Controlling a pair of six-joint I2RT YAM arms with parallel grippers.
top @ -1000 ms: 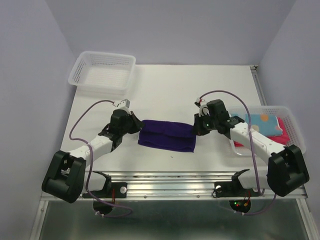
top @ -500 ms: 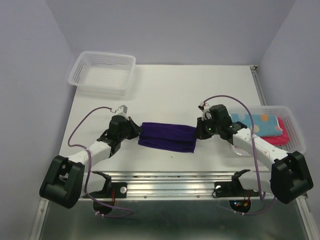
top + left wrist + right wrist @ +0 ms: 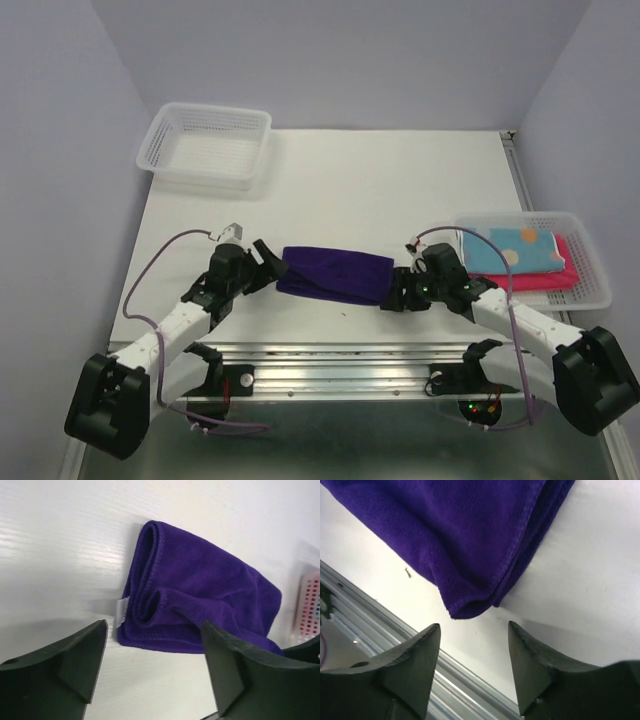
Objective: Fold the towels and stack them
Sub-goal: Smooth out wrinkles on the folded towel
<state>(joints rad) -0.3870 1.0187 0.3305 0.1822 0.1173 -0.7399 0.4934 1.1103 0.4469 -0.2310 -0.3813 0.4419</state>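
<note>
White table (image 3: pixel 350 180), purple towel (image 3: pixel 335 272) near front edge, left pincer (image 3: pixel 268 257) and right pincer (image 3: pixel 396 298) both apart

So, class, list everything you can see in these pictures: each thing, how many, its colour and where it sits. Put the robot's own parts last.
purple towel: one, dark purple, folded, near middle of the table, between the two grippers
spotted towel: one, light blue with orange and yellow spots, in the right basket, on top
pink towel: one, bright pink, in the right basket under the spotted one
right basket: one, white mesh, right edge of the table
left basket: one, white mesh, nothing in it, far left corner
table: one, white
left gripper: one, black, open, at the purple towel's left end
right gripper: one, black, open, at its right end
</note>
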